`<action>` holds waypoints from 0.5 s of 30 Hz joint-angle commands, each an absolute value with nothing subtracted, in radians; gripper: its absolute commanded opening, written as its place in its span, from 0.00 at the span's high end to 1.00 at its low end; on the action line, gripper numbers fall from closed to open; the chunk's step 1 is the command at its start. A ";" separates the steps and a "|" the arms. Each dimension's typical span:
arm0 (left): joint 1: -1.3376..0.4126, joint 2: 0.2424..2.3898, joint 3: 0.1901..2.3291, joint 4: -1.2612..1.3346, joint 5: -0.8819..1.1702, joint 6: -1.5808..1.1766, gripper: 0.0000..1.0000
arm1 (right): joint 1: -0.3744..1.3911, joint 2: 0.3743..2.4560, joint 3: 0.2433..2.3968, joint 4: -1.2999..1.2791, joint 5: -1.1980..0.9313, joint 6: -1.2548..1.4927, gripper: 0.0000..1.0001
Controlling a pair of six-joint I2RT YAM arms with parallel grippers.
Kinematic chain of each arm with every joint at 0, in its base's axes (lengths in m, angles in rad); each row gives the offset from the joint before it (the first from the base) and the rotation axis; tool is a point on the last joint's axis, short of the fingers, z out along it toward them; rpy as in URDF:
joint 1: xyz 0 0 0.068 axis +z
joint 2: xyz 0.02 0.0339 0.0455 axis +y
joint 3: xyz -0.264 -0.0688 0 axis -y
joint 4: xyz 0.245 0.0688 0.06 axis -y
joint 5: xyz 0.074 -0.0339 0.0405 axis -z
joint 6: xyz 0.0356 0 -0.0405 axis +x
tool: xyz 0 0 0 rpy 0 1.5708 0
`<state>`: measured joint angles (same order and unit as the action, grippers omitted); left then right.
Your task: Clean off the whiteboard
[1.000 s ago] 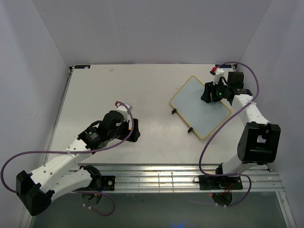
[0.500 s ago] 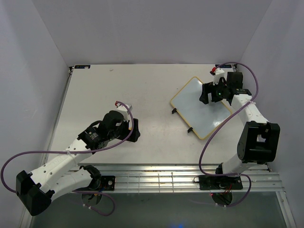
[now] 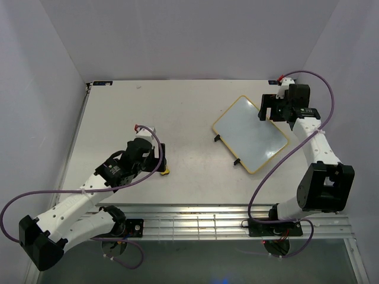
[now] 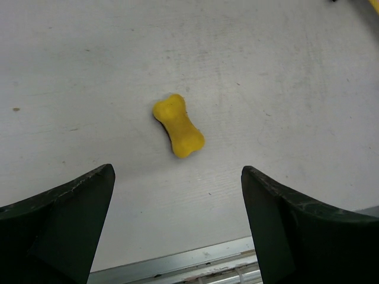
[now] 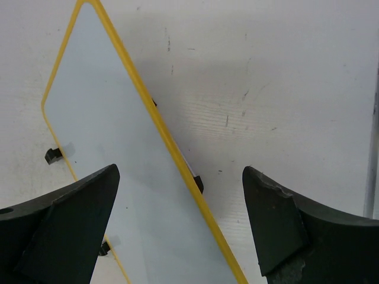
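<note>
1. Two arms, both sets of fingers spread wide, nothing held. My left gripper point(image 4: 176, 171) hangs over the small yellow bone-shaped eraser block point(image 4: 178, 126), one finger on each side of it and neither touching.
2. That eraser lies flat on the white table point(image 3: 195, 106), near the front edge and well apart from the board. I'd guess it's light and easy to pinch across its narrow waist.
3. Between eraser and board I see only tabletop, so nothing to route around.
4. The task's thing is the small rounded-corner white whiteboard with a thin yellow frame point(image 3: 251, 133). It lies flat on the right half of the table, turned diagonally, with two black feet point(image 3: 217, 139) on its near-left edge. I can't make out any writing on the face.
5. My read on handling: thin, stiff, light, with a slick face. It will likely skate under a wipe. The rim is the only purchase, so I'd pin a corner of the frame rather than lift the board.
6. My right gripper point(image 5: 180, 171) is spread open above the board's far-right edge. The frame runs between its fingers, and I see no contact.
</note>
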<state>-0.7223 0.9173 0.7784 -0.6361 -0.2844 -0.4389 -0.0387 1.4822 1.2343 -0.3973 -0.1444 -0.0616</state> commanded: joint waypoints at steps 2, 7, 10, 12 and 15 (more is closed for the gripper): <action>-0.619 0.858 0.808 -0.663 -0.436 -0.483 0.02 | -0.031 1.376 1.293 -0.469 -0.045 0.077 0.10; -0.399 0.782 0.796 -0.580 -0.298 -0.428 0.02 | 0.032 1.194 1.212 -0.492 -0.003 0.080 0.10; -0.281 0.762 0.792 -0.540 -0.216 -0.390 0.02 | 0.066 1.080 1.148 -0.540 0.044 0.066 0.10; -0.264 0.784 0.827 -0.538 -0.181 -0.362 0.02 | 0.080 0.985 1.111 -0.566 0.052 0.049 0.10; -0.264 0.824 0.915 -0.577 -0.164 -0.350 0.02 | 0.093 0.870 1.052 -0.598 0.080 0.046 0.10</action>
